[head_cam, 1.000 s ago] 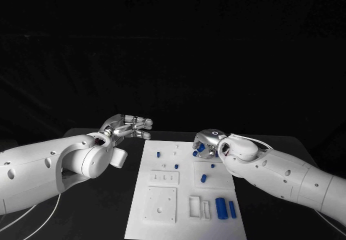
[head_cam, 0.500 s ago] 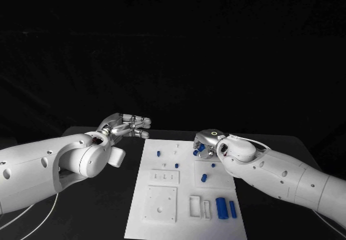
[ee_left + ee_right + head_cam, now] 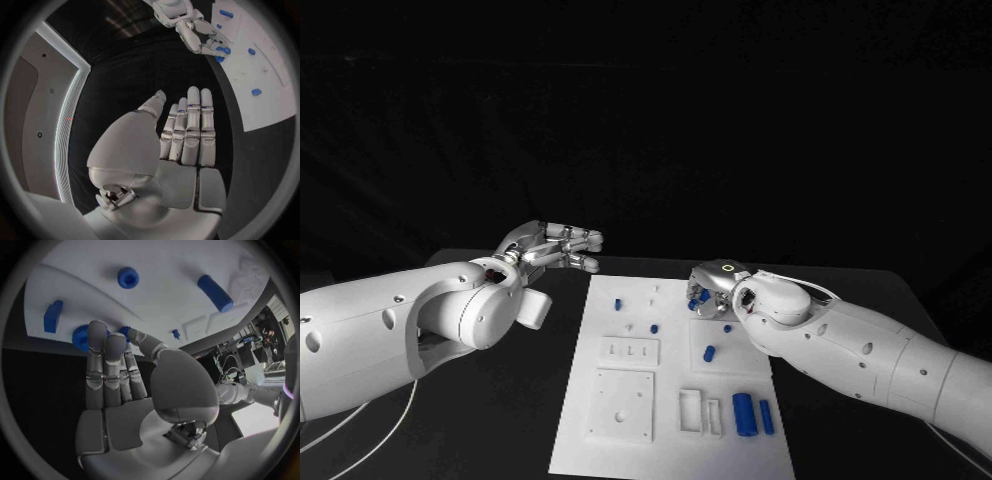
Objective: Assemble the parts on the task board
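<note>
At board's far right corner: right hand, fingers closing on a blue part, grasp unconfirmed. Left hand off the task board, fingers straight, together, empty. Step: pickup. Next: secure pinch, lift.

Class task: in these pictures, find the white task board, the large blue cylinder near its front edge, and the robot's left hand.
White flat task board (image 3: 661, 440): head view, bare front part.
Large blue cylinder (image 3: 743, 414): head view, its middle.
Silver left hand (image 3: 187, 132): left wrist view, mid-fingers.

I see a dark room behind; the flat white plastic task board looks bright and sharp.
</note>
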Tool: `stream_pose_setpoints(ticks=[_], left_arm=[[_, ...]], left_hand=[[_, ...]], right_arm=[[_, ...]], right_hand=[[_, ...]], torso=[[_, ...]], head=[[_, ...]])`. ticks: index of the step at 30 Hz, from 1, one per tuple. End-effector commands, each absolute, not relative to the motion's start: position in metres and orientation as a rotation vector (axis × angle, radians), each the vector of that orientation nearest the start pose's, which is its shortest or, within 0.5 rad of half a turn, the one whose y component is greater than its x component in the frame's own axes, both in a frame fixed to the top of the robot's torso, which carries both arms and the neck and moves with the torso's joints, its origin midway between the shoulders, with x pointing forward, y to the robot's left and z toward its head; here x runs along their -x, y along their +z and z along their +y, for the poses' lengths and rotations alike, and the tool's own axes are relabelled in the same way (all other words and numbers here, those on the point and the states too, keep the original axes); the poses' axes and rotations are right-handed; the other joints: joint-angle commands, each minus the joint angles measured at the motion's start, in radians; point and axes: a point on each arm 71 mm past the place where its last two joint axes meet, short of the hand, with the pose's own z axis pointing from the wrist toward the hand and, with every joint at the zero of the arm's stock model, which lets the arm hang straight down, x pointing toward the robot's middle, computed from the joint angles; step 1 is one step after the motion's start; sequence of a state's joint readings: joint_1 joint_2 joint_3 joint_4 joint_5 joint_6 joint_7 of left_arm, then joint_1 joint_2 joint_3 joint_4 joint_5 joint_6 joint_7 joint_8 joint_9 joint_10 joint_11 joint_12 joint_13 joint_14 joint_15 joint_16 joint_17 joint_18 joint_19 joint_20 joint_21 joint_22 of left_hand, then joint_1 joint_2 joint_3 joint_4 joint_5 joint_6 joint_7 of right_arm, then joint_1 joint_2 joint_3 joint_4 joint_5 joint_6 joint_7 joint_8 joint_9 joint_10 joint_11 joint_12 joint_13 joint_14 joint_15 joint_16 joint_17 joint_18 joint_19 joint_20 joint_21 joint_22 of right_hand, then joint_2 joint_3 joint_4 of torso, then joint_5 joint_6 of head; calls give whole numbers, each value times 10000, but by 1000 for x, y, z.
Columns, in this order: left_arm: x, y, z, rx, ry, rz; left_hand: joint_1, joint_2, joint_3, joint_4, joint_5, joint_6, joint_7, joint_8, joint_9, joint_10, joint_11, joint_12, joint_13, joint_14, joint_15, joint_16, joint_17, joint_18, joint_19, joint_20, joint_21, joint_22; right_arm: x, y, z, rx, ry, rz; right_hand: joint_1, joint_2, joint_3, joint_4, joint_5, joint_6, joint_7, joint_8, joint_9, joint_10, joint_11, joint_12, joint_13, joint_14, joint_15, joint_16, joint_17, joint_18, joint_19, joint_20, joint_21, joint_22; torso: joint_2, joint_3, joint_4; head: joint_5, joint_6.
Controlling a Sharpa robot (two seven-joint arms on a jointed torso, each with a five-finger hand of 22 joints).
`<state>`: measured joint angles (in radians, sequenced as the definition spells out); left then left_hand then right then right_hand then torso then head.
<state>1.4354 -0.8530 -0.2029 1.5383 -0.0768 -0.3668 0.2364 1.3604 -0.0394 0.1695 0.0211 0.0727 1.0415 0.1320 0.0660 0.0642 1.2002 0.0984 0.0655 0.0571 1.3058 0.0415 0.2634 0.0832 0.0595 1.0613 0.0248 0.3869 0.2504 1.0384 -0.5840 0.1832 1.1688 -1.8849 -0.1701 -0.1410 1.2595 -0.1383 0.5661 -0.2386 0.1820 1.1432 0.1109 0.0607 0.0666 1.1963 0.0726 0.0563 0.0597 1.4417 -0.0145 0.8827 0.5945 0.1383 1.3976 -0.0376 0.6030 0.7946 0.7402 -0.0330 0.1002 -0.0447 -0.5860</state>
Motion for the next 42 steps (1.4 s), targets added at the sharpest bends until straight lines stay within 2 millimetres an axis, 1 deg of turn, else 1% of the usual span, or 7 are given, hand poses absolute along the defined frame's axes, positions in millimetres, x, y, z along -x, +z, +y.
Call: stream_pose_setpoints(ticks=[1, 12, 17, 21, 31, 37, 42], left_arm=[[-505, -129, 213, 9491, -13713, 15470], [-506, -128, 214, 9503, -13675, 15487], [-507, -128, 213, 9465, -13664, 15497], [-509, -128, 214, 9455, -13604, 15480], [-511, -130, 215, 9459, -13525, 15465], [-511, -130, 215, 9464, -13515, 15465], [-511, -130, 216, 9473, -13501, 15465]], left_hand=[[-73, -11, 3, -37, 62, -55, 13, -7, 8, -66, -28, -53, 17, -58, 23, 60, -8, -40, -49, 10, 59, 8], [-84, -17, 13, -33, 55, -57, 14, -8, 8, -68, -27, -53, 17, -58, 23, 66, -11, -39, -63, 10, 82, 21], [-84, -17, 13, -33, 55, -57, 14, -8, 8, -68, -27, -53, 17, -58, 23, 66, -11, -39, -63, 10, 82, 21], [-82, -8, 26, -31, 55, -62, 16, -9, 8, -70, -26, -54, 17, -59, 23, 70, -12, -38, -70, 10, 96, 27], [-71, 7, 47, -45, 64, -50, 12, -6, 9, -69, -29, -54, 17, -62, 21, 72, -13, -36, -77, 9, 107, 33], [-70, 13, 64, -62, 67, -51, 11, -8, 8, -72, -29, -54, 16, -62, 19, 77, -13, -35, -83, 7, 122, 41], [-67, 13, 78, -79, 70, -52, 14, -9, 7, -73, -28, -55, 16, -62, 18, 80, -13, -34, -89, 5, 133, 48]], right_arm=[[-537, -226, -171, 3638, 3666, 16750], [-536, -229, -171, 3617, 3633, 16868], [-536, -228, -170, 3557, 3623, 16819], [-536, -228, -170, 3484, 3578, 16776], [-533, -220, -164, 3102, 3624, 16183], [-535, -208, -157, 2667, 3587, 15906], [-539, -203, -149, 2301, 3614, 15473]], right_hand=[[-63, 5, 55, 5, 23, 86, -3, 22, -1, 184, -26, 12, -5, -38, -54, 49, -22, 65, 72, -46, -64, 89], [-14, 209, 13, -1, -83, 314, -85, 33, 12, 836, -222, 19, 13, -37, -195, 92, -83, -68, 74, -184, -19, 604], [-4, 331, 31, 39, -388, 465, -124, 22, 10, 983, -280, 19, 15, -48, -259, 105, -84, -144, 69, -259, 198, 1001], [-2, 438, 154, 79, -538, 566, -146, 21, 14, 1055, -314, 21, 17, -50, -293, 128, -74, -158, 87, -295, 323, 1260], [-86, 407, 531, 264, -643, 783, -205, 27, 20, 1240, -381, 22, 19, -51, -385, 90, -137, -181, 131, -380, 323, 1789], [-139, 373, 609, 380, -576, 832, -224, 29, 20, 1269, -398, 23, 18, -50, -438, 73, -212, -214, 192, -429, 511, 2263], [-233, 269, 697, 477, 14, 811, -221, 28, 18, 1249, -388, 22, 16, -60, -443, 72, -243, -203, 201, -439, 428, 2404]], torso=[[6, -18, 3], [38, -41, 2], [46, -50, 6], [65, -79, -2], [58, -92, 37], [61, -105, 49], [84, -96, 21]], head=[[1, -25], [0, -28], [-10, -15], [-48, 5], [-36, 41], [13, 70], [28, 121]])
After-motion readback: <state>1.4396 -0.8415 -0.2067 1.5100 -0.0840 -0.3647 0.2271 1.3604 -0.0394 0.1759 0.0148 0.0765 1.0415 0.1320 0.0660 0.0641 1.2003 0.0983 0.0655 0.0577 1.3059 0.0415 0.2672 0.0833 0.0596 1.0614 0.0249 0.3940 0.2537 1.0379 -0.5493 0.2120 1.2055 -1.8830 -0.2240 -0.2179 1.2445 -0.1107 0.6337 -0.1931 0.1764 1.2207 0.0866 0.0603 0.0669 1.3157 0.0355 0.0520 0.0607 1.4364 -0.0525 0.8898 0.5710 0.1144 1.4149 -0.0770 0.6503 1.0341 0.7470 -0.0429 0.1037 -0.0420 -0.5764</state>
